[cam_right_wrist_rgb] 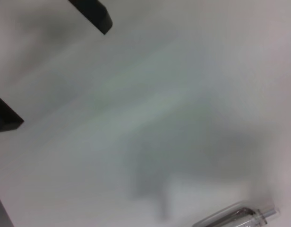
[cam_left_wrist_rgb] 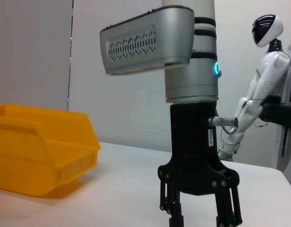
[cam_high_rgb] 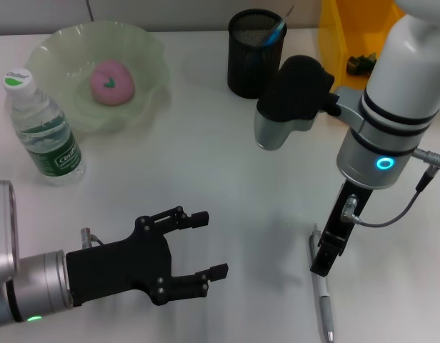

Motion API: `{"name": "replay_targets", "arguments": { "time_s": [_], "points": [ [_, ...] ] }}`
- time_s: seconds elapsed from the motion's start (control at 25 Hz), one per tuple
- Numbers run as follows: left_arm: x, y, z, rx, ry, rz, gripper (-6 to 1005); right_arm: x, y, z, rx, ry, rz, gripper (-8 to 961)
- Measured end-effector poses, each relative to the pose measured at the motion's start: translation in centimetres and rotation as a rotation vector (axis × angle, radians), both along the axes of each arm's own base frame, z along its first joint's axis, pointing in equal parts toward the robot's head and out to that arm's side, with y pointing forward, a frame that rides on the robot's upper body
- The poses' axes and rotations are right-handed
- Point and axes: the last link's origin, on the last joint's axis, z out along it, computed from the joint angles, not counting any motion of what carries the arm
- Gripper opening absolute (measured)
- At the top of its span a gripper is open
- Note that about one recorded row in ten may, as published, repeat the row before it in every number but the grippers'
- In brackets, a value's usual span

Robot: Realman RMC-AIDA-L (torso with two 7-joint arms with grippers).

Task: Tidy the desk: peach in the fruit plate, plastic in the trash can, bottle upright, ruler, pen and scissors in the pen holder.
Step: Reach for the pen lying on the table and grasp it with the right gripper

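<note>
Desk: plain white desk (cam_high_rgb: 206,157), everything sits on it.

Right gripper: black right gripper (cam_high_rgb: 327,259) points straight down near the desk's front edge, towards the right. Its tips are a little above bare desk, off to one side of the pen. The left wrist view shows its fingers hanging with a gap between them, so it's parted, and I don't see anything clamped in it. The right wrist view shows two dark fingertips (cam_right_wrist_rgb: 96,14) spread over bare desk with the pen's tip at the picture's edge.

Pen: slim silver-grey pen (cam_high_rgb: 322,296) lies flat near the front edge on the right, running roughly front to back.

Left gripper: black left gripper (cam_high_rgb: 209,243) sits low by the front-left corner, fingers wide apart, holding nothing.

Peach: pink peach (cam_high_rgb: 111,82) is already in the pale green wavy-rimmed fruit plate (cam_high_rgb: 152,50), far-left part of the desk.

Bottle: clear plastic water bottle with a green label and white cap (cam_high_rgb: 45,132) stands upright near the left edge, just in front of the plate.

Pen holder: black mesh pen holder (cam_high_rgb: 248,61) by the far edge, middle-ish, with something blue-handled sticking out.

Bin: yellow plastic bin (cam_high_rgb: 341,39) at the far-right corner, some dark bits inside, can't make them out.
</note>
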Motion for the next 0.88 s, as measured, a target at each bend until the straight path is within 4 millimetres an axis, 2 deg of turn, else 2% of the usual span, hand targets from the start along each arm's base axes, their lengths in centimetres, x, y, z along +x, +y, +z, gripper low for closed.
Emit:
{"name": "replay_targets", "arguments": {
  "time_s": [0.88],
  "points": [
    [0.2,-0.1,-0.1,-0.011,-0.007,-0.011,811,0.7,-1.0,-1.3,-0.015,-0.034,0.021,722]
  ]
}}
